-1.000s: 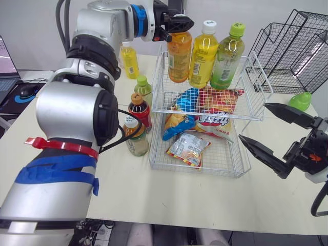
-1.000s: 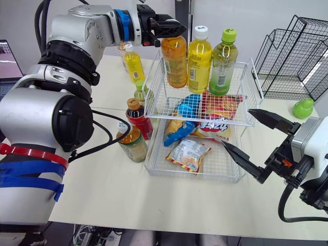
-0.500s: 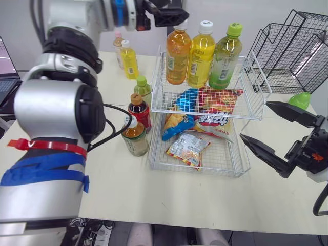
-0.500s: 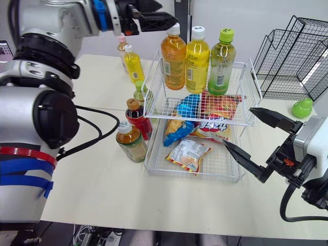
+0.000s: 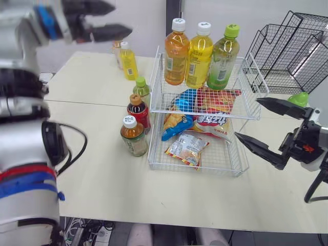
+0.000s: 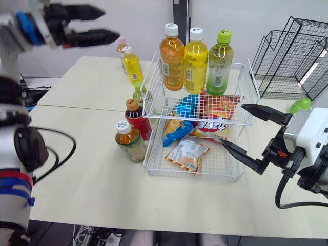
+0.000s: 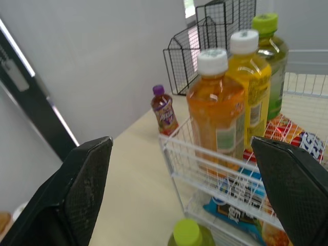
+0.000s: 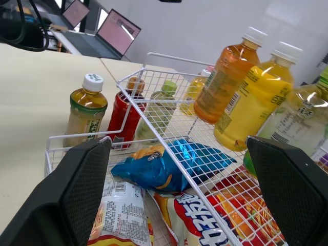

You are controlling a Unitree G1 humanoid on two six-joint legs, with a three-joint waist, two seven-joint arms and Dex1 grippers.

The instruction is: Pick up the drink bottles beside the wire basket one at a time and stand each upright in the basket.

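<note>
- Left gripper [image 5: 122, 18]: raised high over the far-left part of the table [image 5: 169, 197], well left of the wire basket [image 5: 205, 168]. Its two black fingers are spread wide with nothing between them.
- Right gripper [image 5: 247, 118]: raised high over the table, just right of the basket's near right corner, pointing left toward it. Fingers spread wide, holding nothing.
- Basket: white wire, two tiers, at the centre of the table.
- Upper tier, along the far edge: three bottles stand upright in a close row. Orange bottle [image 5: 177, 51] on the left, yellow bottle [image 5: 200, 54] in the middle, pale green bottle [image 5: 223, 56] on the right.
- Lower tier: snack bags lying down. Blue bag [image 5: 174, 124] on the left, red bag [image 5: 215, 122] on the right, silver packet [image 5: 187, 148] nearest.
- Beside the basket, on its left: three bottles upright on the table in a near-to-far line.
  - White-capped tea bottle [image 5: 134, 137] is nearest.
  - Red-labelled bottle [image 5: 139, 110] stands just behind it.
  - Green-capped bottle [image 5: 142, 89] is farthest, just beside the basket wall.
- Farther back and left: small yellow bottle [image 5: 128, 62] upright, with a pink-capped bottle [image 6: 121, 48] close behind it, partly hidden.
- Left wrist view: a purple-capped bottle [image 7: 164, 110] stands upright on the table just outside the basket.
- Far right: black wire racks [image 5: 292, 51]. A green object [image 5: 300, 99] sits near them. Cannot tell what it is.
</note>
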